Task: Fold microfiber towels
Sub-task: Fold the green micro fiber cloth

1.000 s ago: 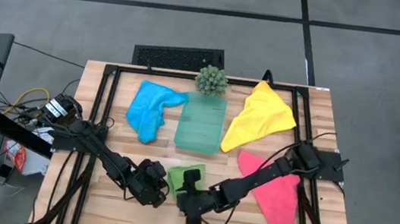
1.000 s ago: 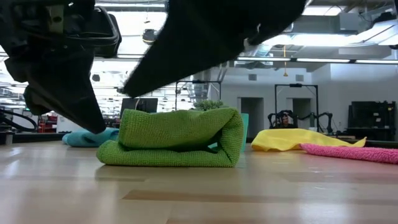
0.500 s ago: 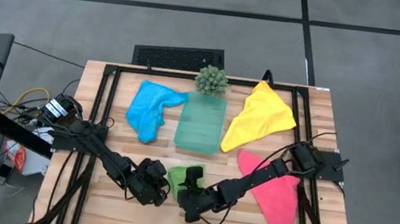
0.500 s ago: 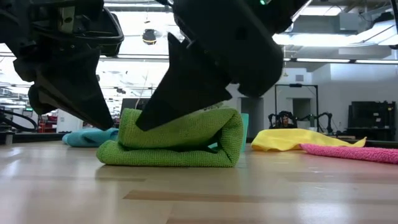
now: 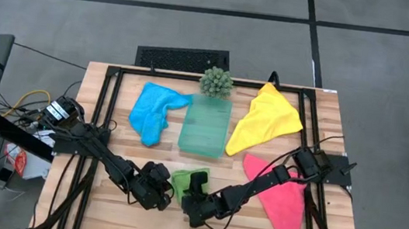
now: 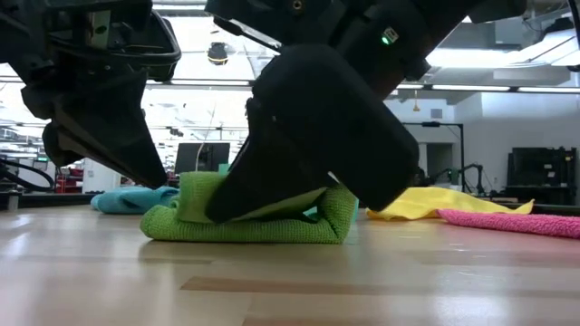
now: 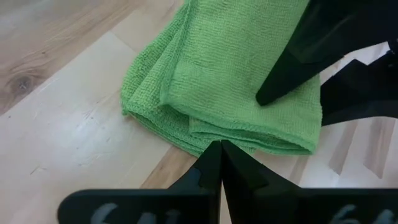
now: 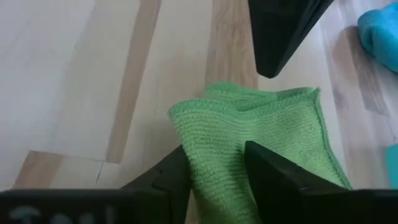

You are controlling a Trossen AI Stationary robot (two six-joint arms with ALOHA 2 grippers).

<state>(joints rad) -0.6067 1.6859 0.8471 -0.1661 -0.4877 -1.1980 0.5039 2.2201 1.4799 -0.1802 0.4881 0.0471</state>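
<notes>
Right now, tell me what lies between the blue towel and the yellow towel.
In the high view, the teal tray lies between the blue towel and yellow towel.

Green towel (image 5: pixel 183 181) half-hidden under right hand (image 5: pixel 194 185)

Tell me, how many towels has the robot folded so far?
None fully. The green towel is folded into a small bundle, and the right gripper is pinching its top layer while the shut left gripper waits beside it. The blue towel, yellow towel and pink towel lie unfolded.
</notes>
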